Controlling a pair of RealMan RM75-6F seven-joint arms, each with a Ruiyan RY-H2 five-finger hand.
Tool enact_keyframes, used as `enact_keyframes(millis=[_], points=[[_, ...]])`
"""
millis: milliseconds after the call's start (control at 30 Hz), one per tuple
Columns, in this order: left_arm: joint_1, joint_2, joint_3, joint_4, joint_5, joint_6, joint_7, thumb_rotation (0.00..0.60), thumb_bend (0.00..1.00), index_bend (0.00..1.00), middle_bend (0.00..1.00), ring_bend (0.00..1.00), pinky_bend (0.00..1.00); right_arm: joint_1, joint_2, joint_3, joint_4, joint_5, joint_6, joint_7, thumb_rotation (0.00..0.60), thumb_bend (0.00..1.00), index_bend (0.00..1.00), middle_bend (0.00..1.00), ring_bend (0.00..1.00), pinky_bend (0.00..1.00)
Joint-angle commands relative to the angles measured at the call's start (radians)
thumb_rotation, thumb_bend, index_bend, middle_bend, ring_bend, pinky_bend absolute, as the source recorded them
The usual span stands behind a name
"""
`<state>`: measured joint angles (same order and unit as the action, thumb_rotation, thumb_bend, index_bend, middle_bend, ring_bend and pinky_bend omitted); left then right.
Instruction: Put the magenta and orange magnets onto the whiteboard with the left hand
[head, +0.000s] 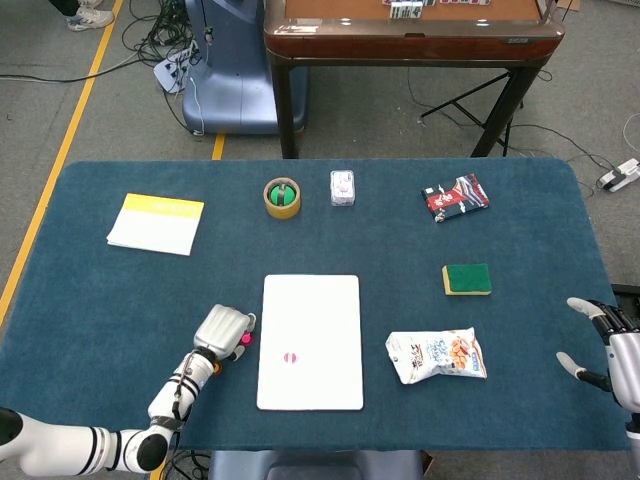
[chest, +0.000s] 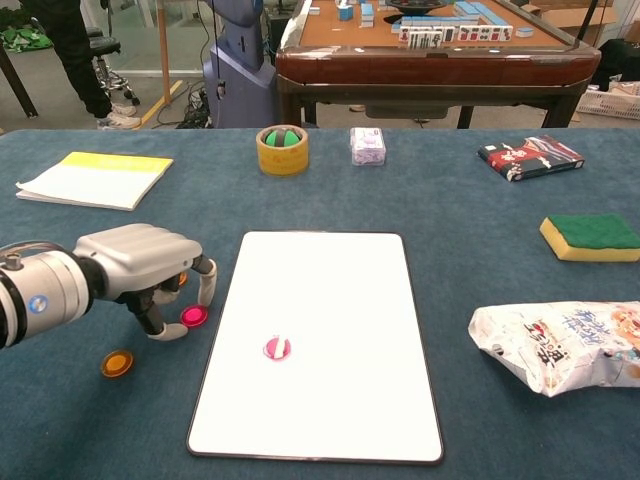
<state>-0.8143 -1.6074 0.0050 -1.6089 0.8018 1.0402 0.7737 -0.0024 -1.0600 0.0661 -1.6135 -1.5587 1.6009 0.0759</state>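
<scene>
While magenta magnet (chest: 194, 317) lies beneath left hand (chest: 140, 264)

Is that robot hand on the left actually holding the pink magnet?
Not yet: the left hand hovers over the magenta magnet, which lies on the table. The right hand holds nothing.

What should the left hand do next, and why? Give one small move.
Probably close the fingers on the magenta magnet and lift it. The left hand sits over it with fingertips on either side, yet it lies on the cloth just left of the whiteboard. The orange magnet lies nearer the table edge, untouched.
</scene>
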Motion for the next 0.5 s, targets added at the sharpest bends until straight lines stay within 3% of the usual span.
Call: enact_keyframes(millis=[33,500], points=[[0.000,-0.002,0.000,0.004,-0.002,-0.001,0.004,0.600,0.31,0.55,1.00,1.00,1.00,0.000,0.000,0.000,0.000,0.000,0.000,0.000,0.600,0.06,0.26,0.31,0.30,0.42],[0.005,-0.003,-0.012,-0.005,0.017,-0.005,-0.011,0.600,0.31,0.63,1.00,1.00,1.00,0.000,0.001,0.000,0.000,0.000,0.000,0.003,0.600,0.06,0.26,0.31,0.30,0.42]])
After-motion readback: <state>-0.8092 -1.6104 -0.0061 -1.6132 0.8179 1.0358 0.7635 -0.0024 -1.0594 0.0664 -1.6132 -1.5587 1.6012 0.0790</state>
